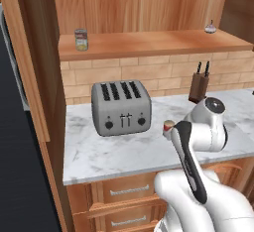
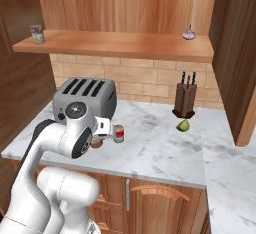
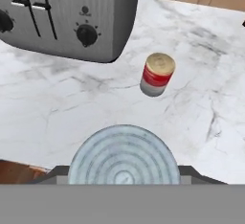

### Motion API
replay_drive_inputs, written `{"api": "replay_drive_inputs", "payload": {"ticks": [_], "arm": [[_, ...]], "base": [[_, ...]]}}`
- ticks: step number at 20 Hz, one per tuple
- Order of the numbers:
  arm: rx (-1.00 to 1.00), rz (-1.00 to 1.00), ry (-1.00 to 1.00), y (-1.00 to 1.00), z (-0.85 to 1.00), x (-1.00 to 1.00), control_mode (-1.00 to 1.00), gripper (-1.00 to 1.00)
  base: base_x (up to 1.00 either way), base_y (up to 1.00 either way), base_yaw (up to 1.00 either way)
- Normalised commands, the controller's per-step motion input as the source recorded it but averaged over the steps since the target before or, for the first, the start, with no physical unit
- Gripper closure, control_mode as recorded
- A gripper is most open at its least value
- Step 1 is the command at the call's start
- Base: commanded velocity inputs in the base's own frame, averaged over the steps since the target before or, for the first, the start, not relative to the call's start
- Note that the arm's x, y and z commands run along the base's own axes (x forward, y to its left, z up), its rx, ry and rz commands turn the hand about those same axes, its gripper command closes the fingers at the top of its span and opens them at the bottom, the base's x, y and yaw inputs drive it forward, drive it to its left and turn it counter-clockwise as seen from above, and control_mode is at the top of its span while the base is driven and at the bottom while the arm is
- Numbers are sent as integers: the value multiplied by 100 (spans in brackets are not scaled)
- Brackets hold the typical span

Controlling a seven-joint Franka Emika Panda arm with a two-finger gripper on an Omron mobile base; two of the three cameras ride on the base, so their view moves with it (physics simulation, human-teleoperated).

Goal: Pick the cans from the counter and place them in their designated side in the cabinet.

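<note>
Nearby, toaster [image 3: 67, 15] beside can [image 3: 157, 74]

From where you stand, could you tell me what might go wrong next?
1. The second can stands upright on the counter just ahead of the claw and its held can; a low swing may topple it.
2. The toaster sits close beside; turning toward it could clip it.
3. The cabinet shelf sits above the toaster; lifting the can toward it may catch its front edge.

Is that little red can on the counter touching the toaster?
Apart. The hand view shows bare counter between the red can and the toaster.
</note>
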Motion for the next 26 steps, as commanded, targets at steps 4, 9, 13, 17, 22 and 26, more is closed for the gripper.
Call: {"api": "replay_drive_inputs", "payload": {"ticks": [4, 9, 13, 17, 22, 26], "arm": [[0, 1, -3, 0, 56, -30, -100, 100], [0, 0, 0, 0, 61, -17, -100, 100], [0, 0, -2, 0, 54, -35, -100, 100], [0, 1, -5, 0, 48, -31, -100, 100], [0, 3, -8, 2, 35, -24, -100, 100], [0, 5, -11, 9, 32, -19, -100, 100]], "base": [[0, 0, 0], [0, 0, 0], [0, 0, 0], [0, 0, 0], [0, 0, 0], [0, 0, 0]]}}
